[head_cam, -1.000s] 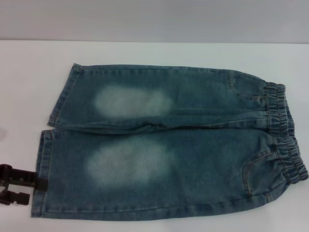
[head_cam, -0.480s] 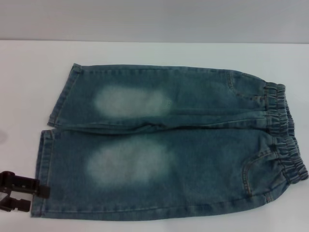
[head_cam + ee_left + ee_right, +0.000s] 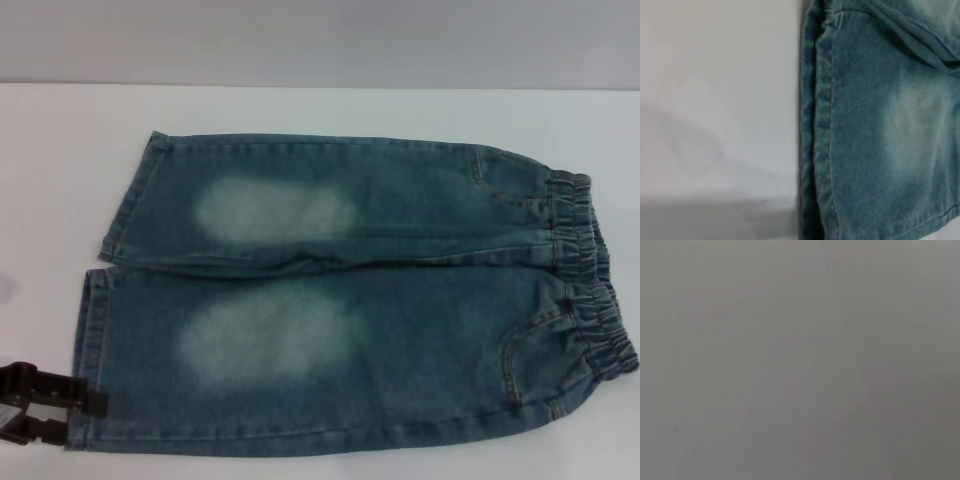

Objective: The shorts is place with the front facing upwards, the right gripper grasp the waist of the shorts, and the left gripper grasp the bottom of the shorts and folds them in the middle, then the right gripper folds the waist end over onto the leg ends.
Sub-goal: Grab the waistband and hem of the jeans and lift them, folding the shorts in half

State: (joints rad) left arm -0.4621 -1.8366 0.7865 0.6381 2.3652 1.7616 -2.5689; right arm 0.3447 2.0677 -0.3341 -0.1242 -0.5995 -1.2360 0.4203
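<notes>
Black left gripper point(image 3: 88, 416) sits at the lower-left edge of the head view, its two fingers point(image 3: 85, 398) spread apart and reaching the hem of the near leg; the upper finger tip overlaps the denim edge, the lower one point(image 3: 45, 432) lies just off it on the white worktop point(image 3: 300, 105). Nothing is clamped between them.

Bottom of the shorts point(image 3: 90, 350): two straight stitched hems at the left end. The near leg's hem shows in the left wrist view point(image 3: 822, 125) as a folded denim edge with brownish stitching, lying flat against bare worktop point(image 3: 715, 100). A grey shadow falls across the worktop there.

Shorts point(image 3: 400, 340) lie flat, front up, legs side by side, running lengthwise across the worktop. Two pale faded patches: far leg point(image 3: 270, 210), near leg point(image 3: 265, 335). No label or writing legible on the denim.

Waist end point(image 3: 590, 270) at the right: gathered elastic band, pocket seams just beside it. Nothing stands on or beside the shorts.

Right gripper: not visible in the head view; right wrist view gives a uniform grey field only.
</notes>
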